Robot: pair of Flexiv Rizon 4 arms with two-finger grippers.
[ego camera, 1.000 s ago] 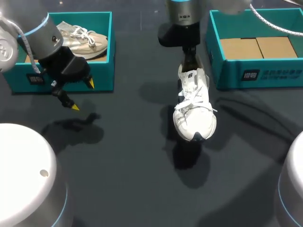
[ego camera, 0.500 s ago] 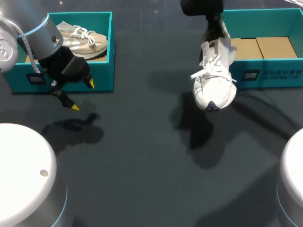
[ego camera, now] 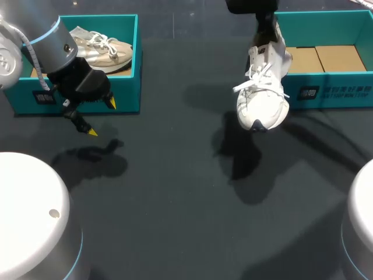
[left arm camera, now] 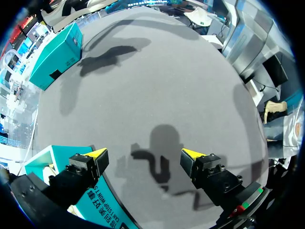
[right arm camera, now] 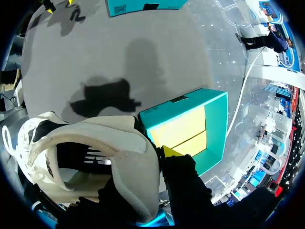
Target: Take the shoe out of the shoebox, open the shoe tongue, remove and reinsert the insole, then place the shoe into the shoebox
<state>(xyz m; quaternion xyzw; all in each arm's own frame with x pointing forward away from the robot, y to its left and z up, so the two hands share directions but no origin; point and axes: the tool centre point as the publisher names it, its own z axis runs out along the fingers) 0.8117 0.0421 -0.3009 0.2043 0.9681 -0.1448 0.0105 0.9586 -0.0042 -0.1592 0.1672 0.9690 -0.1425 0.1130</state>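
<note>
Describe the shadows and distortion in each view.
Head view: the lifted white shoe throws a dark shadow on the table; the left gripper casts its own. Left wrist view: fisheye curves the table; the gripper's shadow lies ahead of its open fingers. Right wrist view: the shoe looms large, its shadow beside the shoebox.

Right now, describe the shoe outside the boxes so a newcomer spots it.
Find the teal box on the right, its floor bare cardboard. Hanging toe-down by its left front corner from the right gripper is the white shoe. The other shoe is beige and lies in the left box.
</note>
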